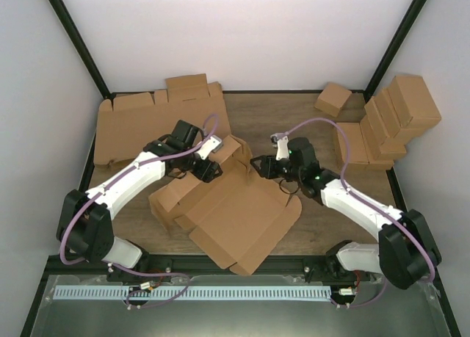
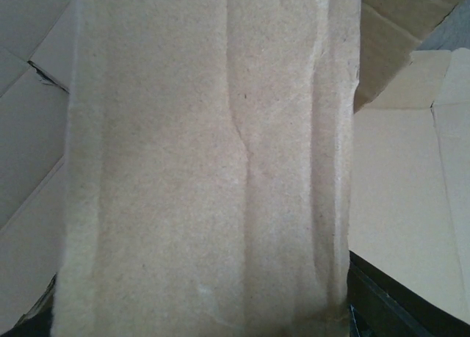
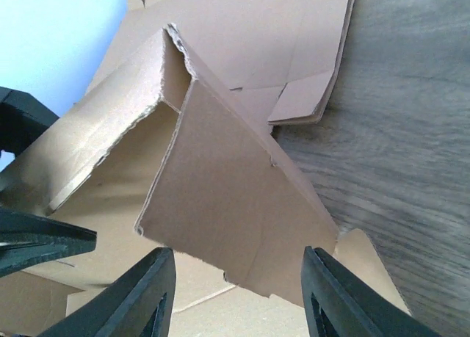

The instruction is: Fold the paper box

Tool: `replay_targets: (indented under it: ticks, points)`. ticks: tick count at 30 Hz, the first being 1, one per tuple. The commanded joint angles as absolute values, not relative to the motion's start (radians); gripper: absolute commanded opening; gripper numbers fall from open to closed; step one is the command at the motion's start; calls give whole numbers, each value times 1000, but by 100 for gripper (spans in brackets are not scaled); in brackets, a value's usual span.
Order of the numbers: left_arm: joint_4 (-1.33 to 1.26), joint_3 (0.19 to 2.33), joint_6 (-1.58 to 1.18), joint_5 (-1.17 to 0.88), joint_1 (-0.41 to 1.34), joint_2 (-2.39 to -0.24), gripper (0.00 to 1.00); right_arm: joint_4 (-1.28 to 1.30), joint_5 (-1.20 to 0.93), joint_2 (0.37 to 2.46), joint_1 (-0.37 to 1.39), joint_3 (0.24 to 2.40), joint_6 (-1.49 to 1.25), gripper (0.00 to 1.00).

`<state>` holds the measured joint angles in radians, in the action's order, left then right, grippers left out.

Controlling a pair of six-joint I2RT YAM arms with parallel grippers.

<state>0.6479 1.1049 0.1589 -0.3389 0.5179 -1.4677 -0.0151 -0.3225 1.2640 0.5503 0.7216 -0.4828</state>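
The paper box [image 1: 239,219] is a brown cardboard blank lying mid-table, partly folded, with its far walls raised. My left gripper [image 1: 209,168] sits at the raised wall on the box's far left. One cardboard panel [image 2: 213,168] fills the left wrist view and hides the jaws, so their state does not show. My right gripper [image 1: 258,167] is at the box's far right corner. It stands open [image 3: 236,252], its dark fingers [image 3: 139,293] apart on either side of a tilted flap [image 3: 235,197], not pinching it.
Flat cardboard blanks [image 1: 143,124] are piled at the back left. Ready-made brown boxes [image 1: 393,120] cluster at the back right, and one small box [image 1: 333,98] stands apart near them. Bare wooden table [image 1: 294,124] shows between the piles.
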Motion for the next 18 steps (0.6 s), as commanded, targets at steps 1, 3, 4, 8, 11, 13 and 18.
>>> replay_targets:
  ticks: [1, 3, 4, 8, 11, 13, 18]
  points:
    - [676, 1107, 191, -336, 539, -1483, 69, -12, -378, 1190, 500, 696, -405, 50]
    - [675, 1109, 193, -327, 543, -1484, 69, -44, -413, 1180, 452, 682, -418, 50]
    - [676, 1109, 193, -322, 545, -1486, 69, -62, -433, 1188, 428, 684, -427, 49]
    - [677, 1108, 196, -321, 553, -1485, 68, -169, -563, 1253, 333, 703, -478, 49]
    - [682, 1110, 201, -314, 562, -1485, 69, -188, -618, 1359, 310, 778, -479, 50]
    - [690, 1115, 207, -296, 569, -1489, 69, -155, -682, 1455, 310, 857, -459, 50]
    - [700, 1121, 212, -267, 580, -1501, 69, -339, -901, 1568, 313, 839, -402, 54]
